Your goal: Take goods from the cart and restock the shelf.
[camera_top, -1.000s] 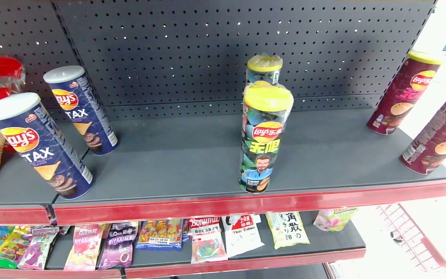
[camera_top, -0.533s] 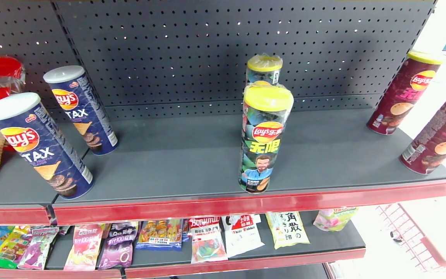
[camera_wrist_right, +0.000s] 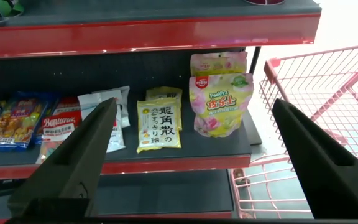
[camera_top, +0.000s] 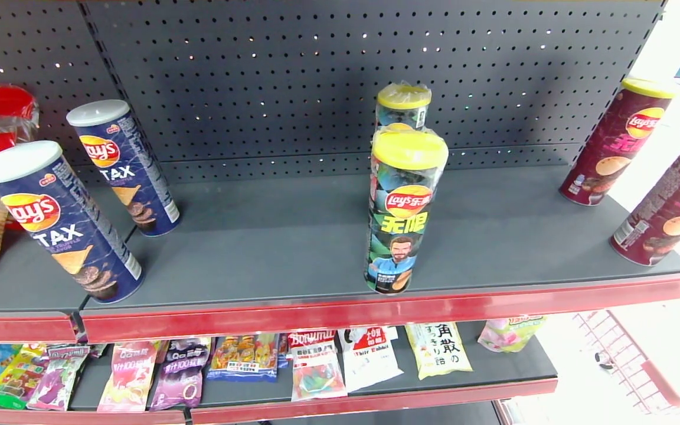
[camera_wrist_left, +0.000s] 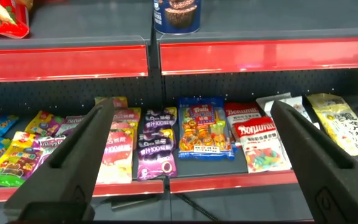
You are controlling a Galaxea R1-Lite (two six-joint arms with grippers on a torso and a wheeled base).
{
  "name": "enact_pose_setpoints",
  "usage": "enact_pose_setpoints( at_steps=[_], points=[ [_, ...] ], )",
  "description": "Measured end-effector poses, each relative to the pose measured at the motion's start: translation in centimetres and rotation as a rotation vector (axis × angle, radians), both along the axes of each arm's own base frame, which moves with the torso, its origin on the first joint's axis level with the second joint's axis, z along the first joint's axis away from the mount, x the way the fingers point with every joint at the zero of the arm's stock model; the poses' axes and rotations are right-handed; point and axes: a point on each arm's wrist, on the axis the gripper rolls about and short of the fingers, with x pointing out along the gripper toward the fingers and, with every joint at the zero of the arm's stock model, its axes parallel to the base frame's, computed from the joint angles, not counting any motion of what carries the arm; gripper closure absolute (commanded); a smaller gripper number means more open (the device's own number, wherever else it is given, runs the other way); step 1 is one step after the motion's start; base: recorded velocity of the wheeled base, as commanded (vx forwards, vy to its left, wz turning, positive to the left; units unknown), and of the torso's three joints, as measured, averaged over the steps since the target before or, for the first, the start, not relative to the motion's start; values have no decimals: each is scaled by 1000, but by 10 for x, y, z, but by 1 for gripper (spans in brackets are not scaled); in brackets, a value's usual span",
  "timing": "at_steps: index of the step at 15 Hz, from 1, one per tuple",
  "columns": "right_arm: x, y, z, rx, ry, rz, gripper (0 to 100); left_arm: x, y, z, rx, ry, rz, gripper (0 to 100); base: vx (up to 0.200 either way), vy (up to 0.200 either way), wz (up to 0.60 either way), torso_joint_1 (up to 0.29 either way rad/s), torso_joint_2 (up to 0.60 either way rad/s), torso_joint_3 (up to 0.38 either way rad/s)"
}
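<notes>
We log left gripper (camera_wrist_left: 192,109) and right gripper (camera_wrist_right: 194,106) spread wide, holding nothing, likely readied for picking. Cart (camera_top: 623,360) at 4 o'clock; shelf (camera_top: 269,248) gap beside cans (camera_top: 405,218).

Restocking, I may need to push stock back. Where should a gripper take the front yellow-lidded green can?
Probably mid-body on the green can, coming from the shelf front and closing across its two sides: it stands upright, flanks free, a second can close behind.
</notes>
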Motion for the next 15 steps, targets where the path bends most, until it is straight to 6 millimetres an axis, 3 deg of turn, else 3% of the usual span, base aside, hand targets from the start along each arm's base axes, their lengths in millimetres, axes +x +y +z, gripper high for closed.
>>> enact_pose_setpoints(
  at_steps=[15],
  points=[
    [0, 0, 0, -5, 0, -5, 0, 0, 0, 0, 0, 1, 0, 0, 0, 0, 0, 0, 0, 0]
  ],
)
